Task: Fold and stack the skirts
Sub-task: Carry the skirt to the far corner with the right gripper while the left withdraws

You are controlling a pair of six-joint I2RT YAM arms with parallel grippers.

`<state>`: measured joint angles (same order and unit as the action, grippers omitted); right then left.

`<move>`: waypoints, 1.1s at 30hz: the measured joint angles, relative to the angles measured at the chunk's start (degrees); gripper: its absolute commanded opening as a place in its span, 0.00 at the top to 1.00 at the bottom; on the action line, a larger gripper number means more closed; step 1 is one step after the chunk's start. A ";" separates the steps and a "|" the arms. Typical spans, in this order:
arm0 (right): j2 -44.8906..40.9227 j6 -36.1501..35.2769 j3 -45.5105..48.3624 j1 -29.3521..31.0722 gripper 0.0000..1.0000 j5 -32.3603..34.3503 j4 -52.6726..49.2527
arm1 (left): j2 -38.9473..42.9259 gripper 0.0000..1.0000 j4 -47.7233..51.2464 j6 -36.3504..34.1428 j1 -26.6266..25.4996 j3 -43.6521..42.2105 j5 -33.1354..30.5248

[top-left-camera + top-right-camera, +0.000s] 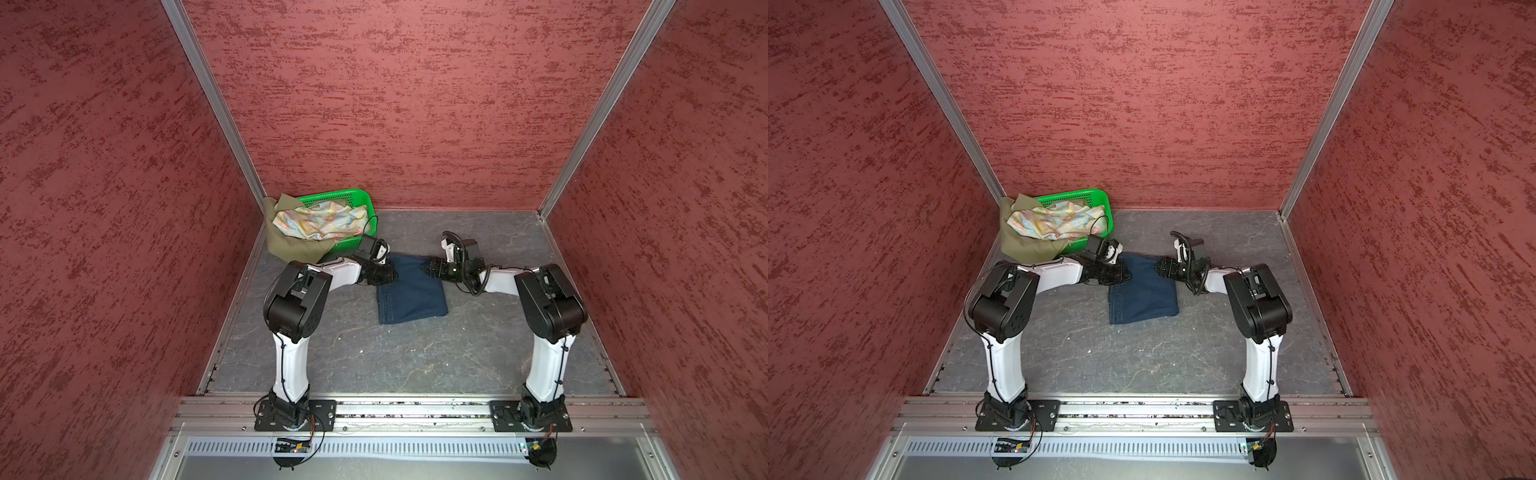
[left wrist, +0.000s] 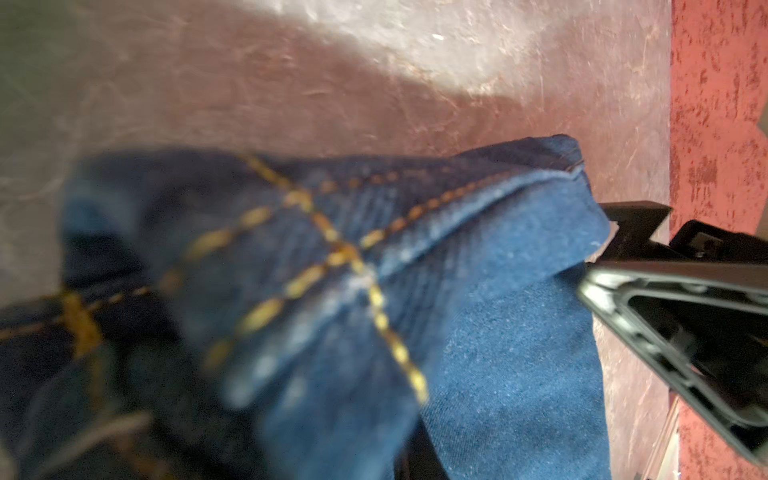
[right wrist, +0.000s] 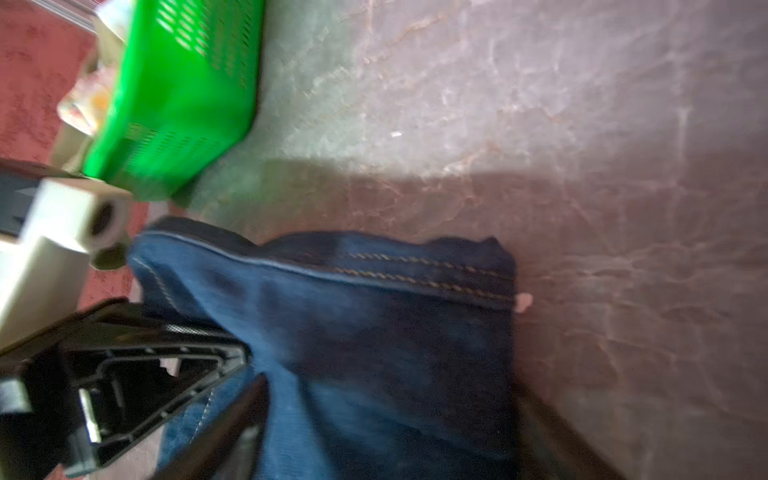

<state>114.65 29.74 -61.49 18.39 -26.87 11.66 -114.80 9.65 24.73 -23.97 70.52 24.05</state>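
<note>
The dark blue denim skirt (image 1: 411, 295) (image 1: 1142, 299) lies folded at mid table. My left gripper (image 1: 388, 272) (image 1: 1123, 274) is at its far left corner; in the left wrist view bunched denim (image 2: 498, 353) with yellow stitching covers the jaws, which look shut on it. My right gripper (image 1: 428, 266) (image 1: 1160, 264) is at the far right corner, its fingers (image 3: 253, 399) standing apart with denim (image 3: 374, 332) between them. The pastel floral skirt (image 1: 320, 222) (image 1: 1054, 222) lies crumpled in the basket on top of the olive-green skirt (image 1: 291, 245) (image 1: 1025, 245), which hangs over the near side.
The green perforated basket (image 1: 336, 195) (image 1: 1075, 193) (image 3: 178, 83) stands in the far left corner, close behind the left wrist. Red textured walls (image 1: 415, 104) enclose the grey table (image 1: 415, 357) on three sides. A metal rail (image 1: 415, 409) with both arm bases runs along the front.
</note>
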 measured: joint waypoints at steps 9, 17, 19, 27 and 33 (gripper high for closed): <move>2.95 5.09 -2.71 -0.02 1.00 -0.17 1.01 | 3.19 0.74 -5.55 0.96 -0.48 -2.25 5.95; 1.46 12.15 -1.09 -4.44 1.00 4.55 1.53 | 19.65 0.52 -15.54 5.57 0.72 -8.57 11.45; -0.26 14.14 0.70 -7.69 1.00 7.21 1.64 | 22.84 0.52 -17.53 6.45 1.36 -10.36 11.78; -6.19 24.90 5.57 -21.46 1.00 21.90 2.34 | 28.74 0.47 -19.02 8.72 2.78 -17.35 10.56; -6.08 36.30 5.62 -24.50 1.00 33.27 3.93 | 31.30 0.41 -17.33 9.35 3.82 -18.45 7.63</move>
<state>108.57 66.04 -55.88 -6.11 6.39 15.59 -83.50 -7.68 34.09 -20.14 52.07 31.68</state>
